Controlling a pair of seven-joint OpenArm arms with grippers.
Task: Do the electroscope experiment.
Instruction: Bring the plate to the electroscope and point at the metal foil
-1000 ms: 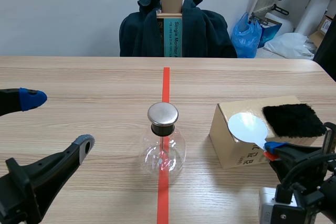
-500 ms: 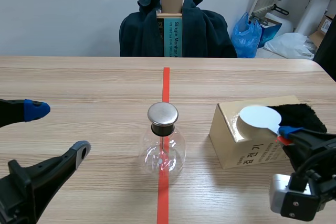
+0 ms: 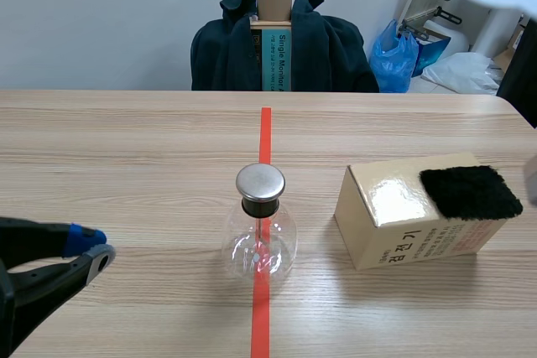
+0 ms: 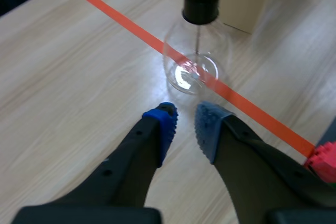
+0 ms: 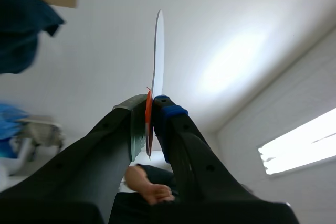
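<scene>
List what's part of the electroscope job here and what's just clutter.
Job: glass electroscope flask; black fur pad on cardboard box; white disc in right tool.
Lying about: dark jacket; blue bag.

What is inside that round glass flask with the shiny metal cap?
A thin rod hangs down from the black stopper inside the flask. Glare and the red tape line showing through the glass hide whatever is at the rod's lower end.
</scene>
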